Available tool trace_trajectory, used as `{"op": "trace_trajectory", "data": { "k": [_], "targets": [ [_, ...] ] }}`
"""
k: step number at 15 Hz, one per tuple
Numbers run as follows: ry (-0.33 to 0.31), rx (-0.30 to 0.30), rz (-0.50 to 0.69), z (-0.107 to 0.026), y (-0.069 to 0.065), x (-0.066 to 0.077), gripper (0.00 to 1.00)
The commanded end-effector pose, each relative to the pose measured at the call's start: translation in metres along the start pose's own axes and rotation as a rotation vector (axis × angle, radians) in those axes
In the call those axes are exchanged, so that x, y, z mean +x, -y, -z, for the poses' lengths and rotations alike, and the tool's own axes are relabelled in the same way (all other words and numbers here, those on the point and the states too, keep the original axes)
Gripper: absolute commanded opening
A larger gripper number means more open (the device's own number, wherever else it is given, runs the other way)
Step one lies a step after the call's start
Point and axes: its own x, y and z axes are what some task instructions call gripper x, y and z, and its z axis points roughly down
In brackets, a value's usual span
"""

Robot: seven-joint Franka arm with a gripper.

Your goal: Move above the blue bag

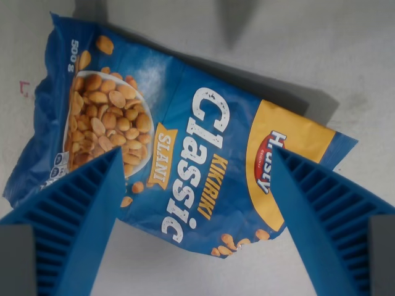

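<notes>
Directly beneath the pincer (pixel 196 161) lies the blue bag (pixel 179 139), a peanut packet flat on the pale table (pixel 345 55), spanning the gap between the two spread blue fingers (pixel 74 228). The pincer stands open and holds nothing. To do this step well, I would judge it best to centre the gap over the word "Classic", hold height so the tips stay clear of the foil, and avoid drifting toward the yellow end on the wrist view's right. The finger bases run off the lower edge, the small print is unreadable, and the height above the packet cannot be judged.
</notes>
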Motion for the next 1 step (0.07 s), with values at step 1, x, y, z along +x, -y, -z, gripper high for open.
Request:
{"op": "trace_trajectory", "data": {
  "k": [1],
  "targets": [
    [-0.002,0.029,0.014,-0.0008,-0.0037,0.0055,1.00]
  ]
}}
